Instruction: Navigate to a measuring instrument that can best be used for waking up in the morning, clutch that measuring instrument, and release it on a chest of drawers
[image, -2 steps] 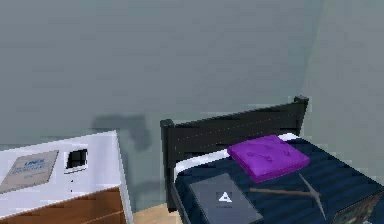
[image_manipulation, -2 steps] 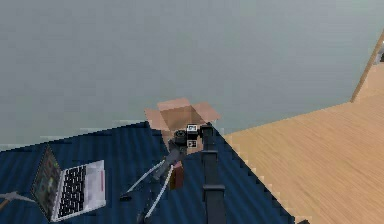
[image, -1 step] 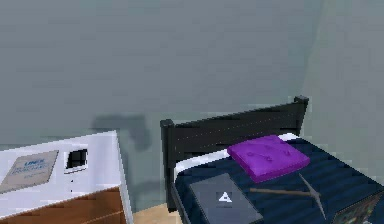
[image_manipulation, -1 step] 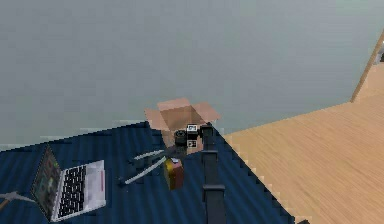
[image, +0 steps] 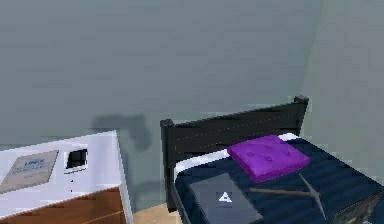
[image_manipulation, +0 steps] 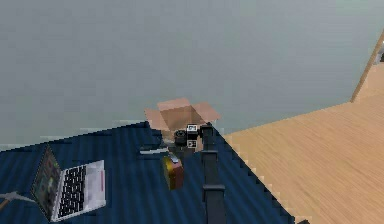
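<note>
On the dark blue bed (image_manipulation: 120, 143) in the arm side view, a small orange-brown thing (image_manipulation: 174, 171) lies just left of the arm (image_manipulation: 212, 185). By its blocky shape I judge it to be the alarm clock you are after, though it is too small to be sure. The tool (image_manipulation: 184, 137) sits farther out than that thing, near the open cardboard box (image_manipulation: 182, 113). With the box standing right behind it, you cannot tell whether the tool holds anything, and its fingers give no clue to their state.

Treat the grasp as not yet made. Draw the arm in so the tool comes level with the orange-brown thing, then turn the wrist or nudge the base toward the view's left to line it up. Keep the tool off the box and the flat grey item (image_manipulation: 153, 151) beside it, and well away from the open laptop (image_manipulation: 70, 186).

For the drop, the forward view shows a white-topped chest of drawers (image: 105, 168) left of the bed's headboard (image: 235, 125). A book (image: 25, 170) and a small dark device (image: 77, 158) lie on it, so aim for the bare part of the top.
</note>
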